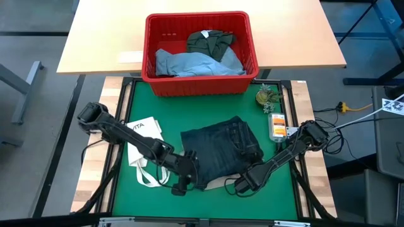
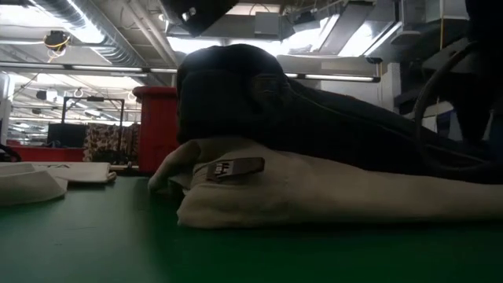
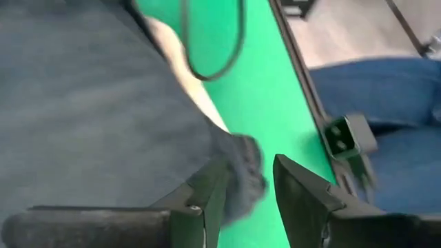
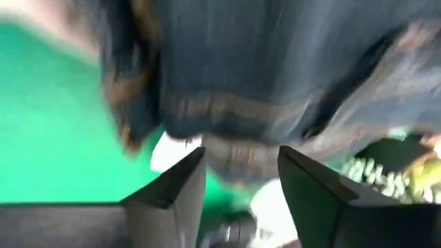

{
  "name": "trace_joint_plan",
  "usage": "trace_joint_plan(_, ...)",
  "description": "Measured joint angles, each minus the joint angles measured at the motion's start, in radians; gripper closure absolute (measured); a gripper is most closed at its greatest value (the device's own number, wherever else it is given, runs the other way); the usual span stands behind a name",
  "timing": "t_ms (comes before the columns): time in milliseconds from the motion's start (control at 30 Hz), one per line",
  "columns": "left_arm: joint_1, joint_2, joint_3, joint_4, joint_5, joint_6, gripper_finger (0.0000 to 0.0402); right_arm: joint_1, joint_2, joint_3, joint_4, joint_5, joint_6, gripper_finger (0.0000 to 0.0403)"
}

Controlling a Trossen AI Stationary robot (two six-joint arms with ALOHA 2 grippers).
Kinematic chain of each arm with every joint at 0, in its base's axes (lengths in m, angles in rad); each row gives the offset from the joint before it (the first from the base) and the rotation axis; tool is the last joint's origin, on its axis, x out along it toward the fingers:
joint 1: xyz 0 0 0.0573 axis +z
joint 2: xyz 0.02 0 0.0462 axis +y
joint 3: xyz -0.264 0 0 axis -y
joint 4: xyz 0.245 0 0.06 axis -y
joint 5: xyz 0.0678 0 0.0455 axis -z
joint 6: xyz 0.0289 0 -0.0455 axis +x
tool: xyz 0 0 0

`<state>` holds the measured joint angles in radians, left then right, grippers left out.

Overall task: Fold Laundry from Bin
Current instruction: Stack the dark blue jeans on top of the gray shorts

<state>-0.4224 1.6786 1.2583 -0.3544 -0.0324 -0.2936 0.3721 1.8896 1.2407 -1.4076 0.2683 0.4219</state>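
Red bin [image 1: 199, 81] well beyond both sets of fingers, holding light blue and olive garments. Dark navy jeans [image 1: 221, 151] folded atop beige trousers [image 2: 330, 196], just ahead of fingertips. Left gripper [image 3: 247, 200] fingers parted, jeans edge between them, unclamped. Right gripper [image 4: 241, 186] fingers apart, holding nothing.

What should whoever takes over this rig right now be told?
Left gripper: open at the near-left edge of the dark navy jeans, a fold of denim between its fingers, not clamped.
Right gripper: open at the near-right edge, holding nothing.
Dark navy jeans lie folded on the green mat, on top of the beige trousers.
Bin holds the light blue jeans and a dark olive-green piece, not yet folded.
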Motion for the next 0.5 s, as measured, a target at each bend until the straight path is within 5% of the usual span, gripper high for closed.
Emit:
trace_joint_plan(200, 0.065, -0.038, 0.000, 0.004, -0.086, 0.039, 0.0298, 0.002, -0.003, 0.139, -0.167, 0.018, -0.003, 0.0199)
trace_joint_plan(500, 0.192, -0.040, 0.000, -0.024, -0.142, 0.042, 0.0298, -0.031, -0.124, 0.203, -0.125, 0.301, -0.056, 0.0198)
